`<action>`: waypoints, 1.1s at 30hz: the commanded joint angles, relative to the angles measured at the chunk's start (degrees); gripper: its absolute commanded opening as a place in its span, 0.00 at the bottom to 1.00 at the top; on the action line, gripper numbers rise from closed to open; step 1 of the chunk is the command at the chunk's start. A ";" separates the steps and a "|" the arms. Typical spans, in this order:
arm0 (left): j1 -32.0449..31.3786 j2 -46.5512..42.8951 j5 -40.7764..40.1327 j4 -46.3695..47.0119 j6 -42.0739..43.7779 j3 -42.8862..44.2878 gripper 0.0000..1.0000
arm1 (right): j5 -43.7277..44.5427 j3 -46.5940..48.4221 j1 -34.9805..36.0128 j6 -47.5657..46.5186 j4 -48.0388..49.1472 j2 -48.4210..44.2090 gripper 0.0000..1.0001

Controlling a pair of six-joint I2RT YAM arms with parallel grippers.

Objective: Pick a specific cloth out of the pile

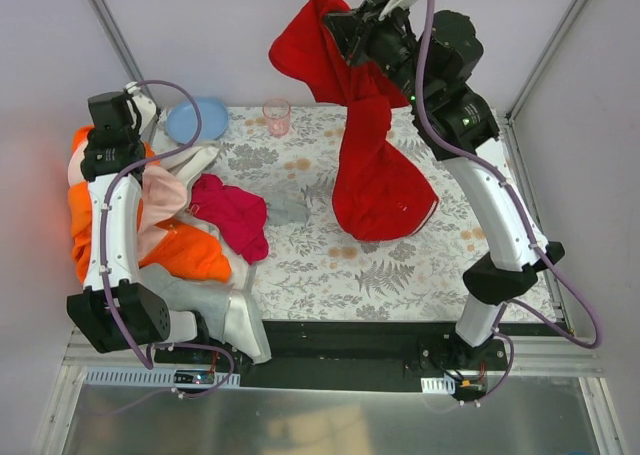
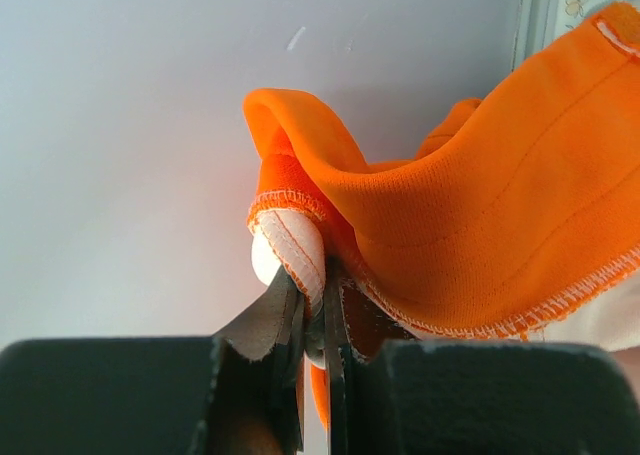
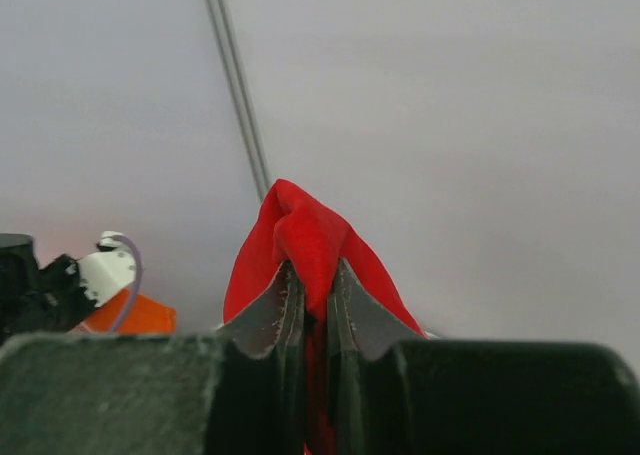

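Right gripper is clamped shut on a fold of the large scarlet-red soft cloth, held high over the far side of the floral-patterned tabletop. The sheet hangs from the jaws in a long drape, its lower end bunched on the surface, well apart from the heap of mixed cloths at the left edge. There the left gripper is closed on the stitched hem of a bright orange knit cloth. A small magenta-pink cloth and a grey piece lie at the heap's right side. A round blue plate and a clear pink cup stand near the far edge.
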 commanded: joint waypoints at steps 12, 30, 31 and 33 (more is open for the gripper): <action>-1.74 -0.55 19.16 -24.41 -3.46 3.50 0.80 | 12.30 3.20 -32.32 -2.89 5.31 -4.45 0.00; -7.71 5.95 37.57 -39.49 -13.48 14.86 0.90 | 1.35 0.69 -50.97 5.99 22.31 14.81 0.00; -8.15 6.13 37.57 -39.40 -13.75 15.30 0.90 | -1.28 -3.60 -50.97 6.52 21.15 14.02 0.00; -9.21 6.48 37.39 -39.40 -13.84 15.65 0.90 | -3.24 -14.48 -50.88 8.35 20.53 11.83 0.00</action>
